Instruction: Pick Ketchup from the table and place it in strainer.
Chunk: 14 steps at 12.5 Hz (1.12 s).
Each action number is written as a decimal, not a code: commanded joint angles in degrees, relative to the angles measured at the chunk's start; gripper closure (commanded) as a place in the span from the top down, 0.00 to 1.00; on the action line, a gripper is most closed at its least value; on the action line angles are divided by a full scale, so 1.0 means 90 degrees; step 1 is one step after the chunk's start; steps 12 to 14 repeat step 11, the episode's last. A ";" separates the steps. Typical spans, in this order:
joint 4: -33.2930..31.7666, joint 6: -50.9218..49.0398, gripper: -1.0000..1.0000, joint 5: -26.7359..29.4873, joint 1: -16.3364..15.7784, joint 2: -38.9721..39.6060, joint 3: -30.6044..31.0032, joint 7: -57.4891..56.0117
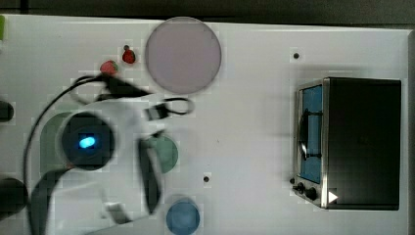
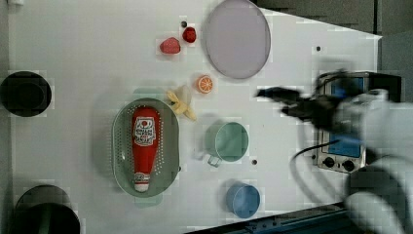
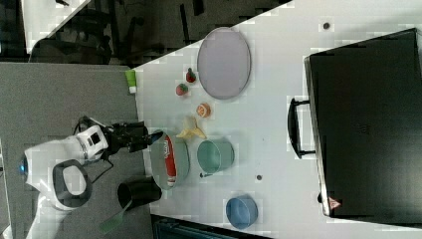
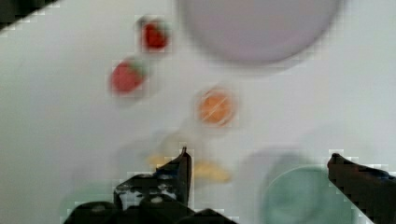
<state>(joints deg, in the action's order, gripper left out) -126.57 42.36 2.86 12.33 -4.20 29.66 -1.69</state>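
**A:** What sits closest to the wrist camera?

**B:** The gripper (image 4: 259, 163), its two dark fingers spread wide with nothing between them. Beyond the fingers lie a peeled banana (image 4: 205, 169) and the rim of a round green cup (image 4: 306, 196), then an orange half (image 4: 215, 107), two strawberries (image 4: 127, 77), and farthest off a large pale lilac plate (image 4: 259, 28).

**A:** And where is the Ketchup?

**B:** In the left view the Ketchup (image 2: 144, 146) lies lengthwise inside the strainer (image 2: 119, 146), label up, its whitish cap towards the left view's bottom edge. The strainer rests on the white table (image 2: 73, 73), with the banana just beside its upper right rim.

**A:** Is the arm near it?

**B:** In the left view the gripper (image 2: 265, 93) appears well apart from the strainer, blurred, in front of a small toaster oven (image 2: 341, 156). In the right view the gripper (image 3: 149, 139) shows by the strainer's rim.

**A:** Anything else?

**B:** A blue bowl (image 2: 243, 200) stands below the green cup in the left view.
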 commanded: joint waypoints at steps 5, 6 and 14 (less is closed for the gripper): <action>0.1578 -0.3594 1.00 0.0380 0.0348 -0.0948 -0.1599 0.0322; 0.1832 -0.3995 1.00 0.0343 0.0350 -0.0936 -0.1675 0.0319; 0.2255 -0.4562 1.00 0.0342 0.0350 -0.0881 -0.1689 0.0337</action>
